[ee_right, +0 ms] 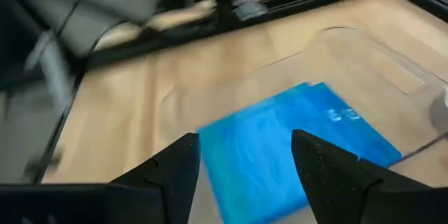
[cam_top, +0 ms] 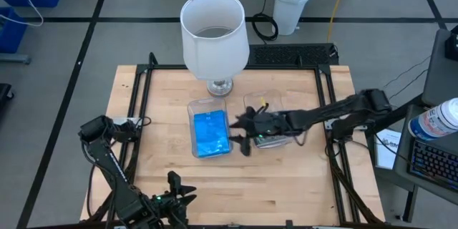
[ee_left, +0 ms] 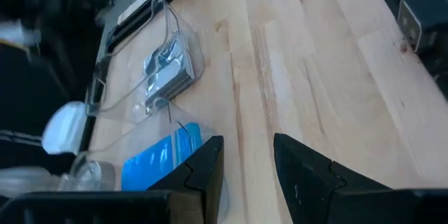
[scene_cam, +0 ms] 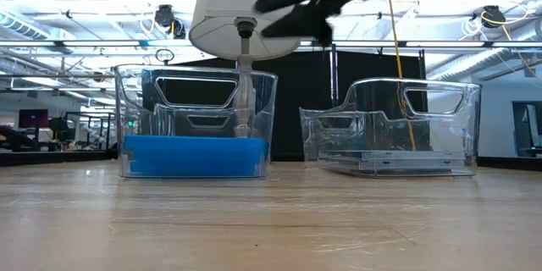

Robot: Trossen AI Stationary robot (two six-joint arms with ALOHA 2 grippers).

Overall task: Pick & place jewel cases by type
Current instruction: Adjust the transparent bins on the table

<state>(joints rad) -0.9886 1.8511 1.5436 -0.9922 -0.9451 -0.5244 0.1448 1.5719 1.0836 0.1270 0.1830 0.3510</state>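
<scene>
Left gripper parked at the near edge of the table, fingers apart with a modest gap, nothing between them. Mid-table, two clear trays side by side: left tray holds the blue jewel cases stacked flat on its floor; right tray holds the grey jewel cases, a low stack. Right gripper hangs above the gap between the trays, over the right side of the blue stack; fingers spread wide, empty, clear of the cases in the right wrist view. Far side of the trays: white lamp on a glass base, standing just behind the left tray.
</scene>
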